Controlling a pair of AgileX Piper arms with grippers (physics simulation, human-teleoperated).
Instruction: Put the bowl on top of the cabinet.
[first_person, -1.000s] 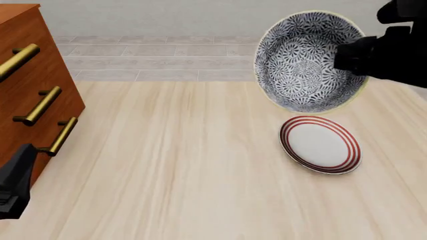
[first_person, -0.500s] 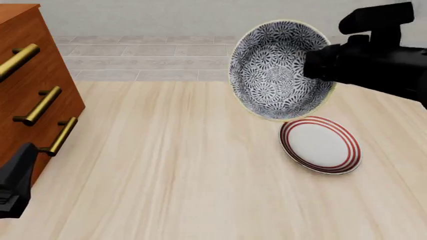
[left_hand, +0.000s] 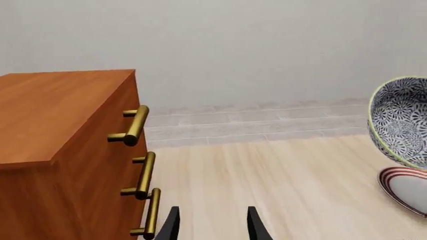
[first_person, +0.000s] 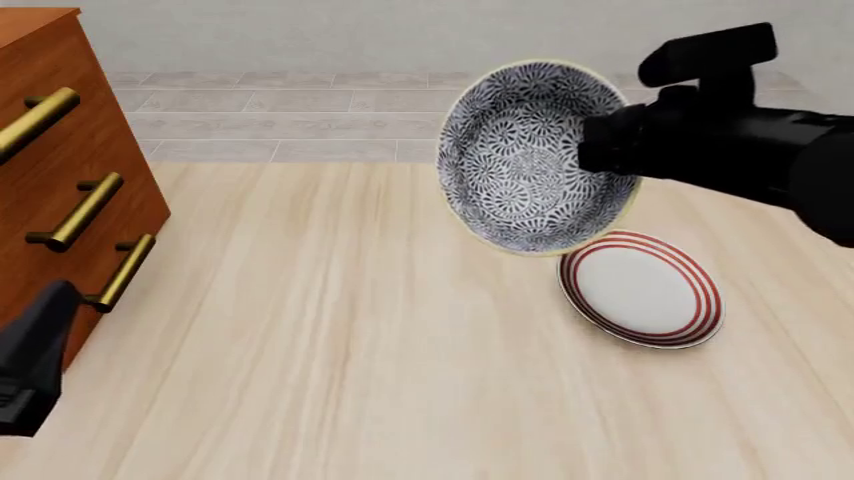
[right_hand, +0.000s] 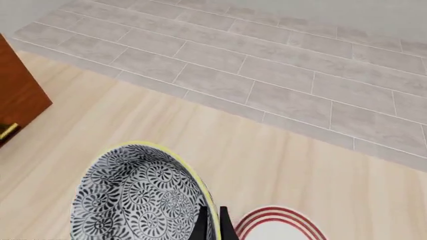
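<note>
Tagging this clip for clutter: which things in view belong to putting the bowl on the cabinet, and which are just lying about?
Belonging to the job:
bowl, held tilted above the table by the right gripper
cabinet, at the left

Lying about:
plate, flat on the table
left gripper, open, holding nothing

Blue-and-white floral bowl (first_person: 527, 155) with yellowish rim, tipped on its side, up in the air well right of the cabinet (first_person: 60, 180). Reddish-brown cabinet, brass bar handles, standing upright.
</note>
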